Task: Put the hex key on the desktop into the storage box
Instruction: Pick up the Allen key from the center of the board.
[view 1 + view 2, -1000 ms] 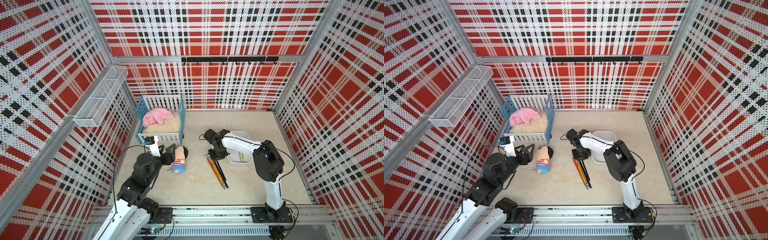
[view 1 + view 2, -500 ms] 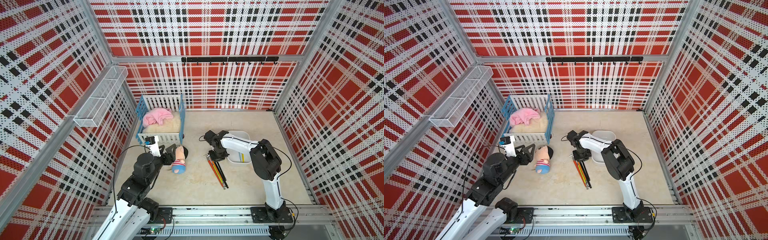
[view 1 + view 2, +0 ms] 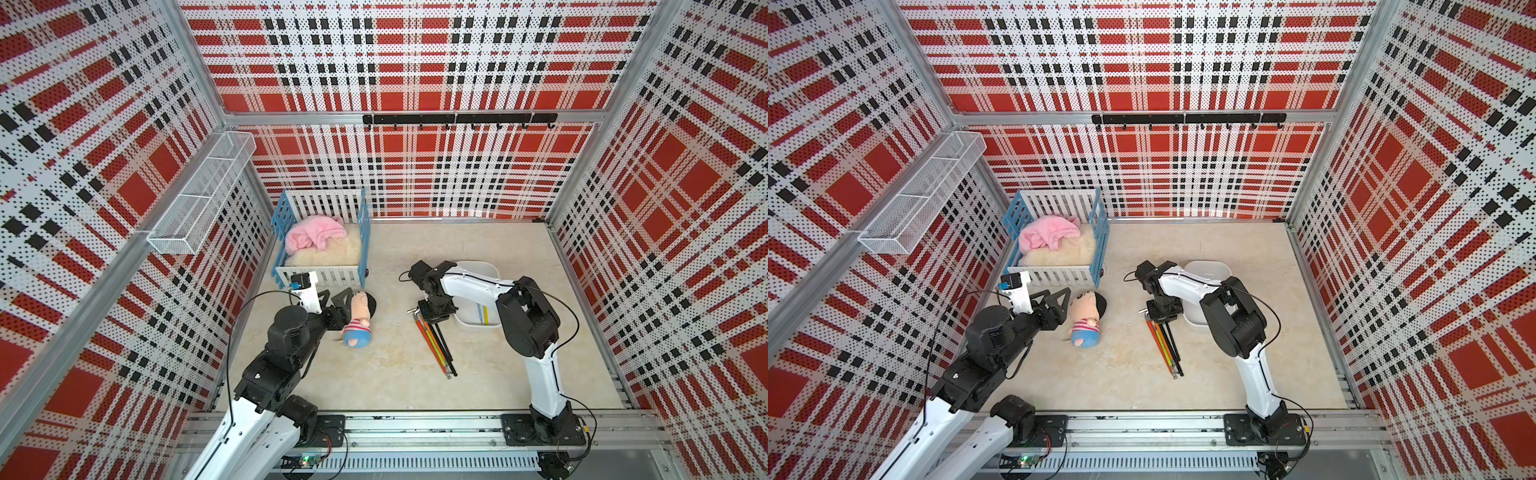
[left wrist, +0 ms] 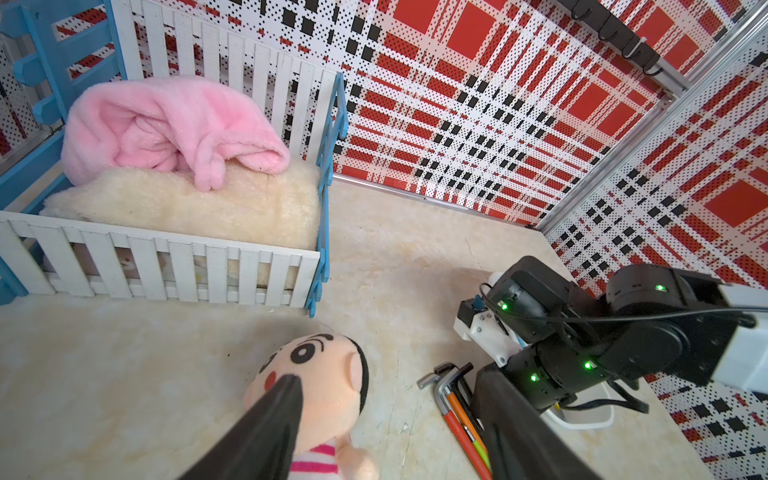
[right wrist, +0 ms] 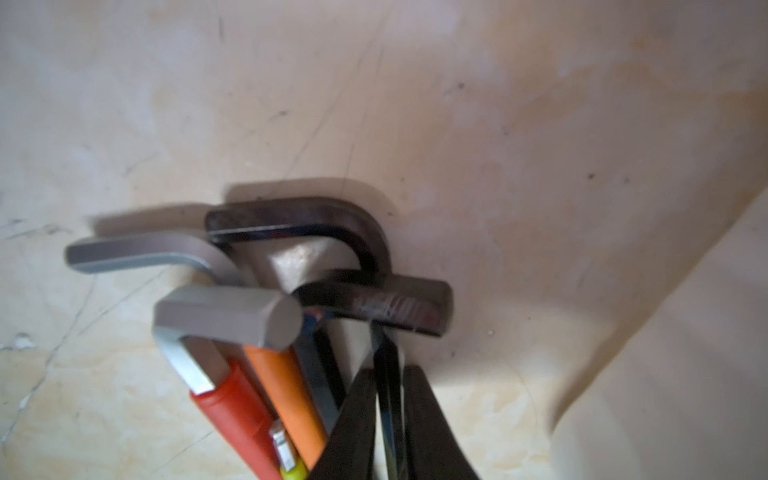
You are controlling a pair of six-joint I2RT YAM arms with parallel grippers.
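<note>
Grasp step: right jaws clamp black hex key (image 5: 388,374); left jaws apart. Next: lift clear, carry to box (image 3: 482,266).

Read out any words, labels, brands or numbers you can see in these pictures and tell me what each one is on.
No text can be read.
On a black hex key in the right wrist view: pale marks on its short arm, too blurred to read.
The plush doll, toy crib and storage box show no lettering.
</note>
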